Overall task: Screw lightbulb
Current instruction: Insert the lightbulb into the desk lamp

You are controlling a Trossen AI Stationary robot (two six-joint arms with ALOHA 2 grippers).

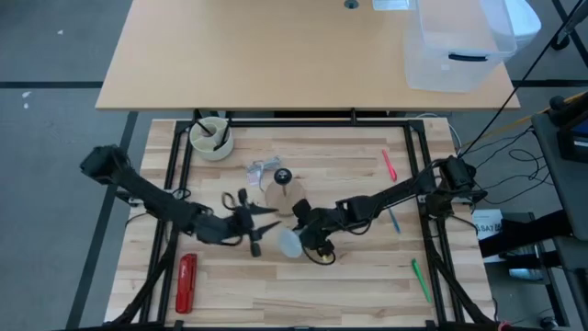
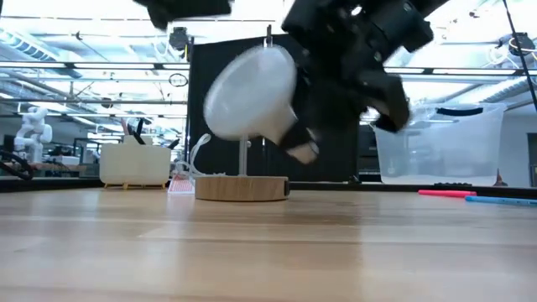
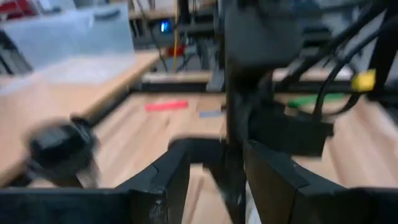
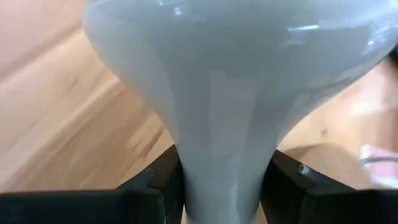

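Nearby: wooden disc (image 2: 242,186) | red marker (image 1: 389,165) | lightbulb (image 2: 250,94) aloft

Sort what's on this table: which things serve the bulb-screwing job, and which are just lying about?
In the job:
- lightbulb, clamped at its neck in the right pincer, off the table
- wooden disc with socket
- left pincer, open, nearby

Lying about:
- red tool
- pink pen
- green pen
- white cup

Glossy smooth white lightbulb (image 4: 230,93) above matt pale wooden table (image 2: 252,252).
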